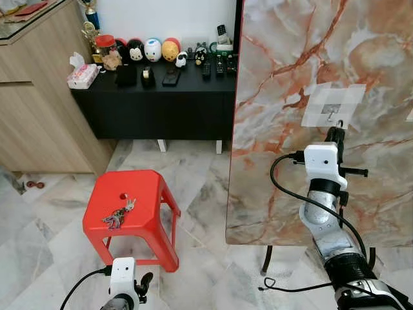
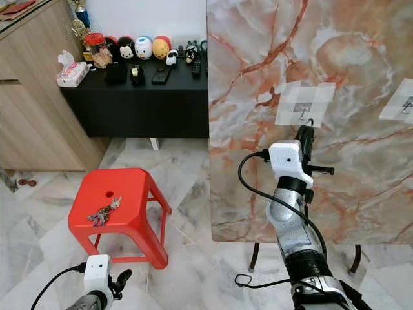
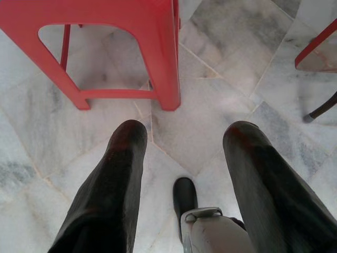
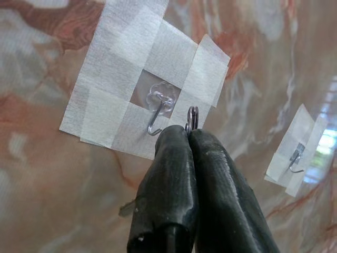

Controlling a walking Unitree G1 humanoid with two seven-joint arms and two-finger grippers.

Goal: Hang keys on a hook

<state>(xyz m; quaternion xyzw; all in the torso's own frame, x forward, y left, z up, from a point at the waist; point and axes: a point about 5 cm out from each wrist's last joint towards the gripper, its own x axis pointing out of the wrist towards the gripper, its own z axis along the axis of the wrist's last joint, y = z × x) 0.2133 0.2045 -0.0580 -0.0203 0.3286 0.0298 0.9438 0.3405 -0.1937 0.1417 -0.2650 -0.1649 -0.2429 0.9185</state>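
My right claw is pinched shut on a thin steel key ring, whose loop pokes up edge-on from between my black rubbery fingertips. The small clear plastic hook with a bent wire prong, stuck in the open gap of a square frame of white tape on the upright orange-veined marble slab, sits just beside the ring, off to one side of it and a touch higher. Ring and prong look close but apart, and the ring's flat plane stands roughly upright, so I judge it must shift sideways over the upturned tip and then drop. A second taped hook lies farther along the slab.

A bunch of keys lies on the glossy red plastic stool, well apart from my right claw. My left claw hangs low near the stool's legs, fingers spread wide over the pale marble floor tiles, holding nothing.
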